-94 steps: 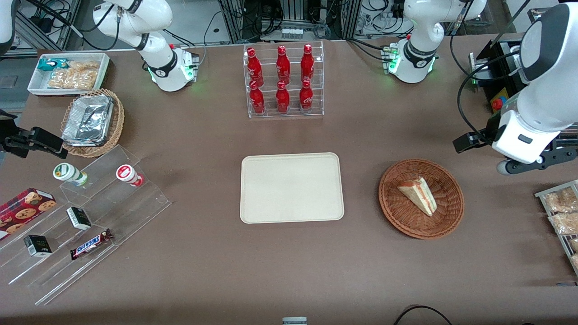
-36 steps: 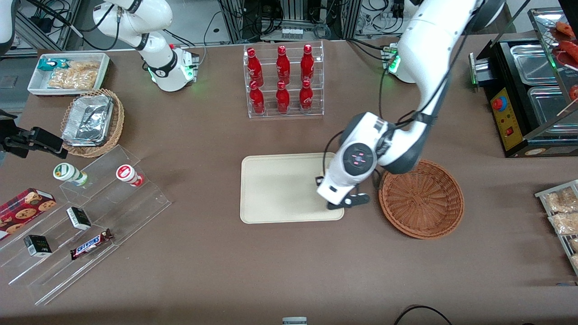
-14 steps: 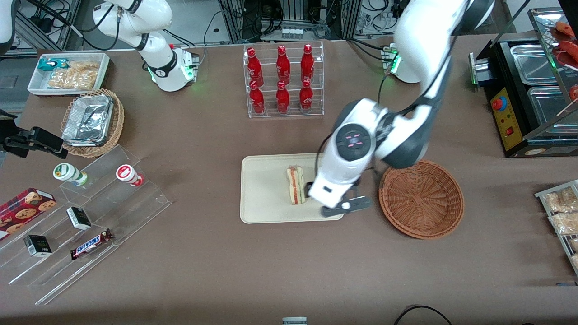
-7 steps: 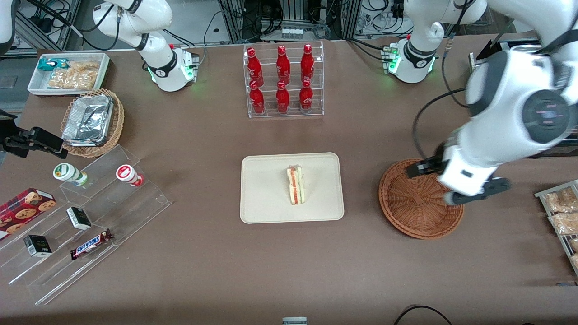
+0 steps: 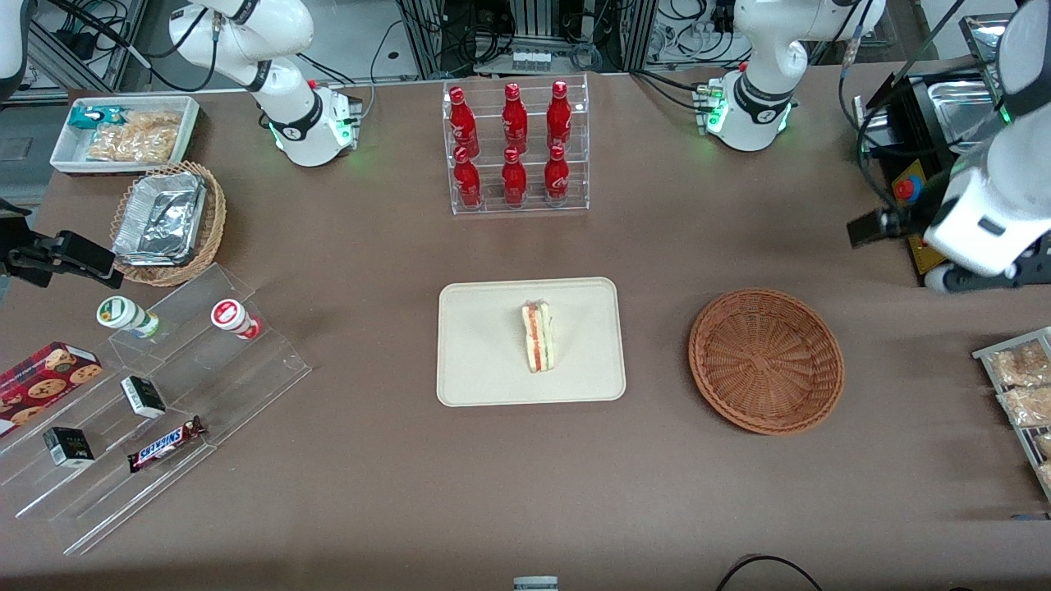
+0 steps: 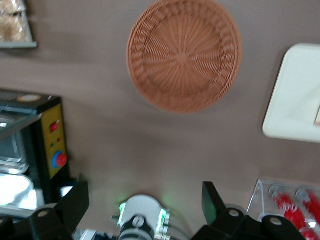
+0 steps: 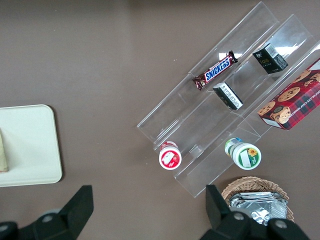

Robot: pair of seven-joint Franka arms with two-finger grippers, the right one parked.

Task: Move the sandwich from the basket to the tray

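The sandwich (image 5: 539, 336) stands on its edge on the cream tray (image 5: 476, 361), filling stripes up; a sliver of it shows in the right wrist view (image 7: 2, 152). The reddish-brown basket (image 5: 765, 359) is empty. My left gripper (image 5: 977, 275) is high above the table toward the working arm's end, farther from the front camera than the basket and well apart from it. In the left wrist view the gripper (image 6: 144, 202) is open and empty, with the basket (image 6: 184, 54) and a corner of the tray (image 6: 295, 100) below it.
A clear rack of red bottles (image 5: 515, 148) stands farther back than the tray. A black appliance with a yellow panel (image 5: 911, 176) and a rack of snack packets (image 5: 1018, 386) are near my gripper. A stepped acrylic shelf (image 5: 164, 394) and a foil-filled wicker basket (image 5: 168, 222) lie toward the parked arm's end.
My gripper carried the sandwich from the basket to the tray and let it go. It has since swung away over the basket to the working arm's end, open and empty.
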